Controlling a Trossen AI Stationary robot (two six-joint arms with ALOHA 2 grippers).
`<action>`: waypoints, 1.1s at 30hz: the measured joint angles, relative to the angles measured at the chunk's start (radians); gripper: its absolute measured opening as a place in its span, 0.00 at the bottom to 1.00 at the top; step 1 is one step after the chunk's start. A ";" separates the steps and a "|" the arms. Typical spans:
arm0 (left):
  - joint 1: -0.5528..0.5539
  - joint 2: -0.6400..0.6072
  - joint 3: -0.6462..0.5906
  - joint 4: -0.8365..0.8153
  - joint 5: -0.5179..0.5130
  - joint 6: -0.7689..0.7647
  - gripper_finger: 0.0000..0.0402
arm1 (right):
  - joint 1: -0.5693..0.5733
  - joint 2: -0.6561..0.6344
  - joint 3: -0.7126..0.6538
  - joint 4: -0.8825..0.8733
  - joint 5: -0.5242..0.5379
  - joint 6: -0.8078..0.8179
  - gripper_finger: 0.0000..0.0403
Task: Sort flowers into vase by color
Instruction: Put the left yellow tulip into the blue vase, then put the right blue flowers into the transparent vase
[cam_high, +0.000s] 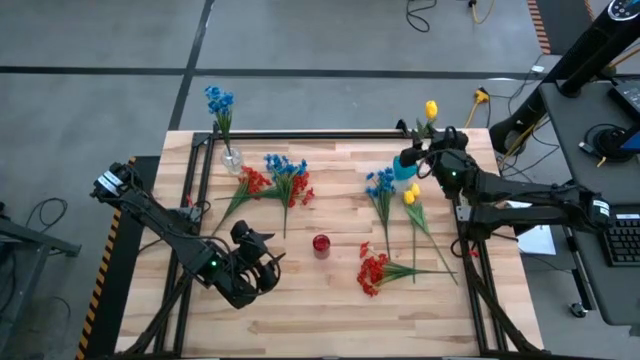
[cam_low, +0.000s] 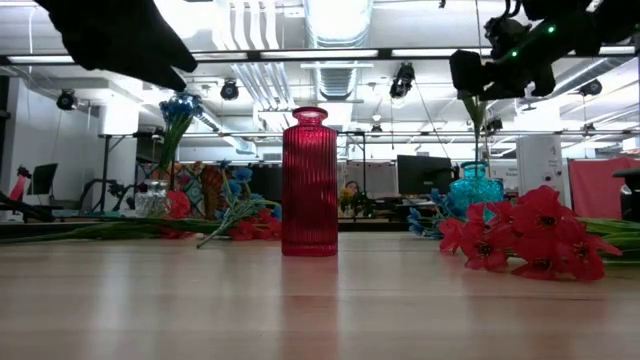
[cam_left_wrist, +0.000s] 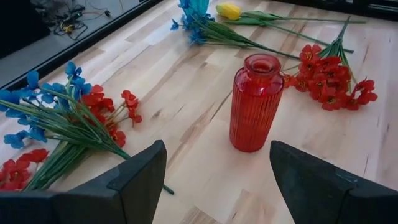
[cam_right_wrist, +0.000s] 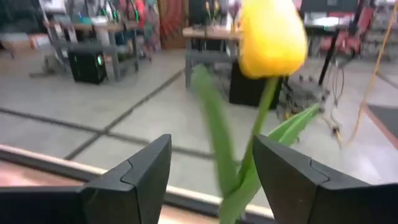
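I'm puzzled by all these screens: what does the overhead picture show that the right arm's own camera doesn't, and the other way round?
Only the overhead view shows the whole wooden table, the ribbed red glass vase, the small clear glass vase holding a blue flower sprig, the loose red flower bunch and the waiting left gripper.

Unlike the overhead view, the right wrist view shows the room's distant furniture.

Both show the yellow tulip bud on its green stem, by the open right gripper.
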 joint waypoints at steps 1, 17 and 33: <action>0.001 0.000 0.006 -0.010 0.000 -0.003 0.67 | 0.000 -0.002 0.020 -0.067 0.000 0.032 0.55; 0.018 -0.012 0.016 -0.173 0.103 -0.233 0.67 | 0.002 0.034 0.231 -0.621 -0.116 0.332 0.59; 0.141 -0.013 0.015 -0.380 0.423 0.002 0.67 | 0.002 0.051 0.261 -0.885 -0.445 0.599 0.57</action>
